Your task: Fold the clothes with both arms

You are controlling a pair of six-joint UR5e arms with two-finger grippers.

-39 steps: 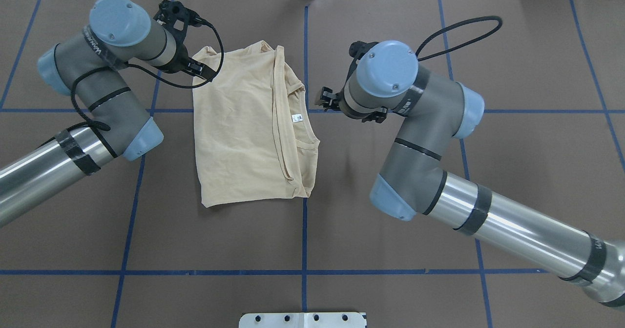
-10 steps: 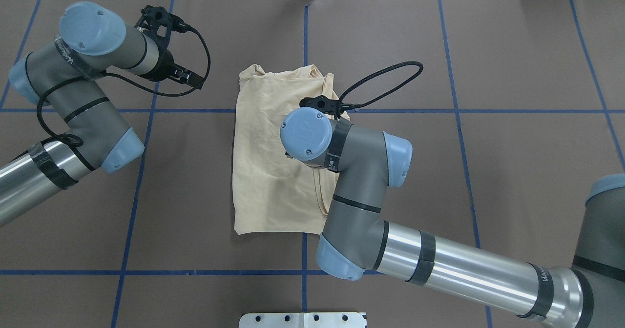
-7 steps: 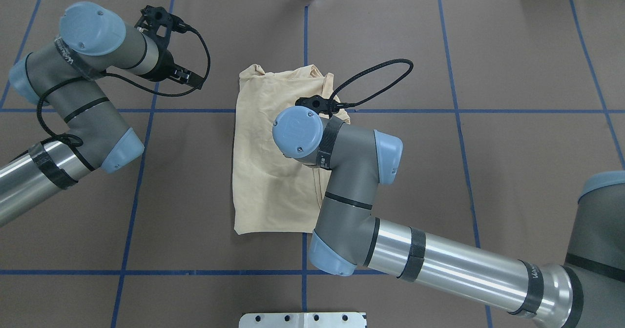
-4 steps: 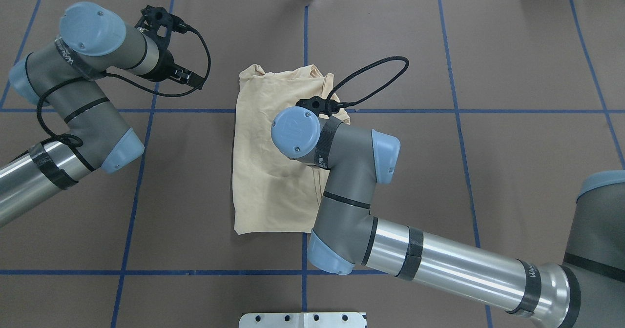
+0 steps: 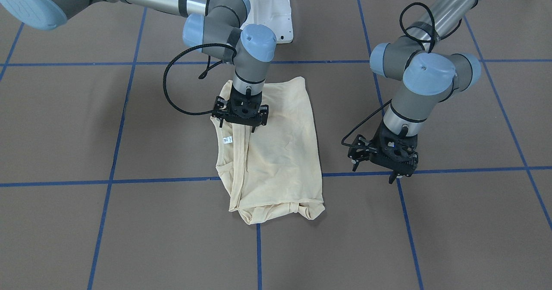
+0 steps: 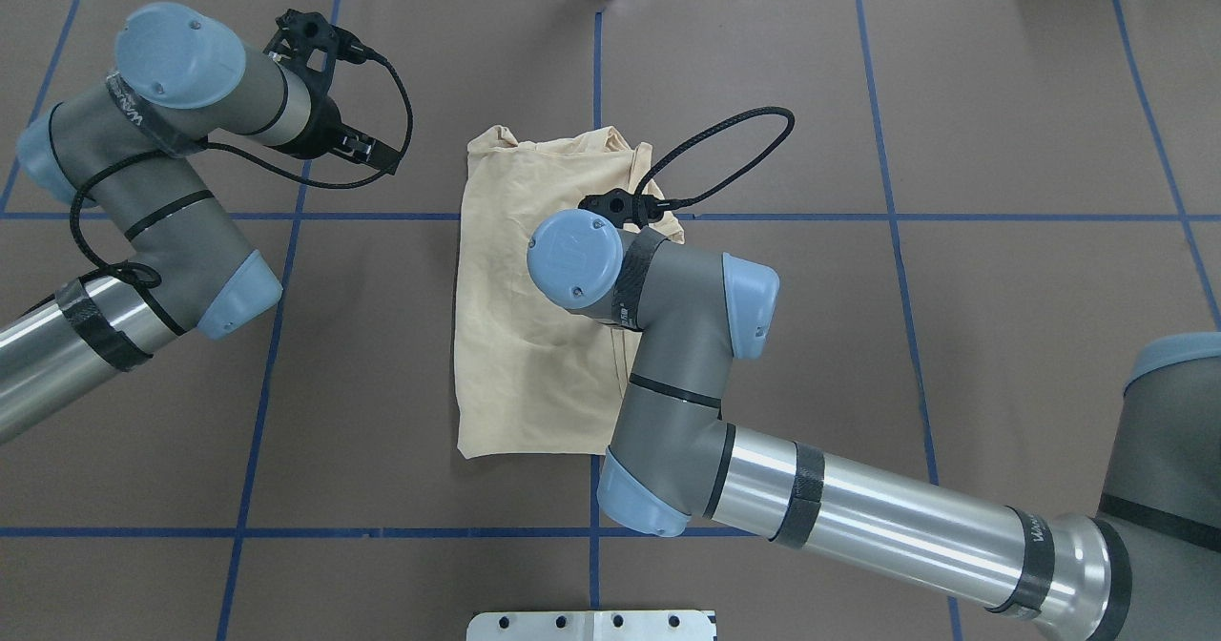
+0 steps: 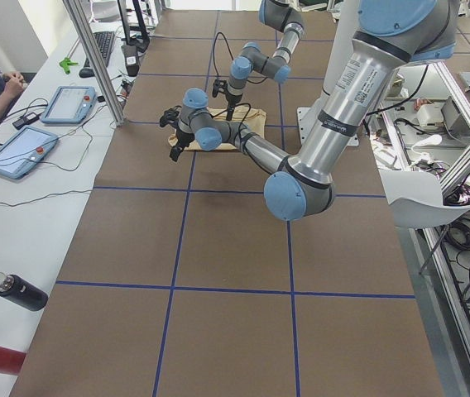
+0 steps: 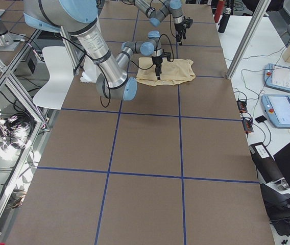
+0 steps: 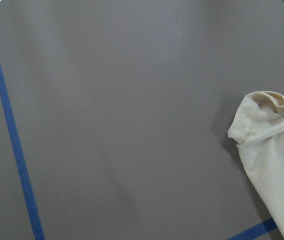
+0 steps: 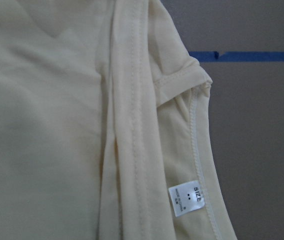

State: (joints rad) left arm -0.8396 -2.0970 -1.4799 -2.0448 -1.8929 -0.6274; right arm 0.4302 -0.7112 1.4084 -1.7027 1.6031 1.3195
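Here, facing the robot, we see the shirt [image 5: 280,152] folded lengthwise on the table [image 5: 86,130]. The right gripper [image 5: 236,127] hangs low over its collar edge, fingers spread and empty, likely placed to pinch that hem for the next fold. We cannot tell if it touches. The left gripper [image 5: 373,172], also spread and empty, hangs well apart from the shirt's other side. From overhead, the right wrist hides its gripper. The right wrist camera shows the neck label [image 10: 186,199] beside a seam, the left one only a shirt corner.
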